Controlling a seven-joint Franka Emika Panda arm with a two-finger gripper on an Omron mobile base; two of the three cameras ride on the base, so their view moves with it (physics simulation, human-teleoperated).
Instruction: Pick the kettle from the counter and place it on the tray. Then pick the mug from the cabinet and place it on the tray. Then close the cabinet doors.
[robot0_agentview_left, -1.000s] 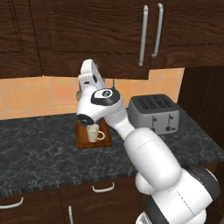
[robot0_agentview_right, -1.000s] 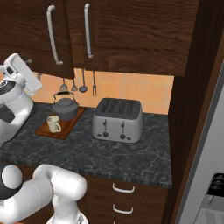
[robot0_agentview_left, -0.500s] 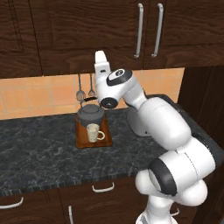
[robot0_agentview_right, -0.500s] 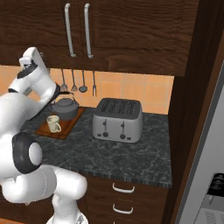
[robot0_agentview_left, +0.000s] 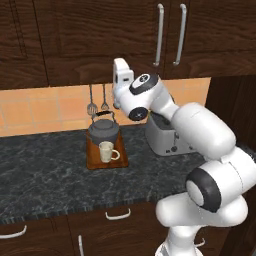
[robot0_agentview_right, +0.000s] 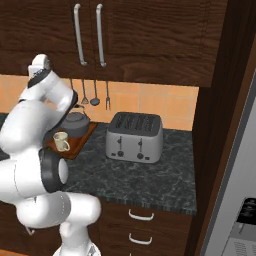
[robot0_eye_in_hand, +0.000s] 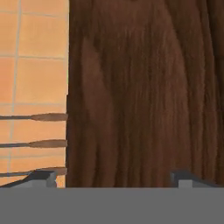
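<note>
The dark-grey kettle (robot0_agentview_left: 103, 131) (robot0_agentview_right: 75, 125) and the cream mug (robot0_agentview_left: 106, 151) (robot0_agentview_right: 61, 141) both stand on the reddish-brown tray (robot0_agentview_left: 93, 161) (robot0_agentview_right: 82, 142) on the dark stone counter (robot0_agentview_left: 45, 175) (robot0_agentview_right: 150, 175). The cabinet doors (robot0_agentview_left: 125, 35) (robot0_agentview_right: 125, 35) look shut, their silver bar handles (robot0_agentview_left: 160, 35) side by side. My gripper (robot0_agentview_left: 120, 62) (robot0_eye_in_hand: 114, 179) is raised against the lower edge of the left door, above and to the right of the kettle. It is open and holds nothing, and its fingertips (robot0_eye_in_hand: 41, 177) stand wide apart in front of dark wood.
A boxy silver toaster (robot0_agentview_left: 167, 137) (robot0_agentview_right: 135, 136) sits on the counter right of the tray. Utensils (robot0_agentview_left: 97, 102) (robot0_agentview_right: 95, 95) hang on the orange tiled wall behind the kettle. A tall dark panel (robot0_agentview_right: 220, 125) bounds the counter on the right.
The hand has swung up and to the right along the cabinet's lower edge. The left door's handle has closed in beside the right one. The jaws have widened.
</note>
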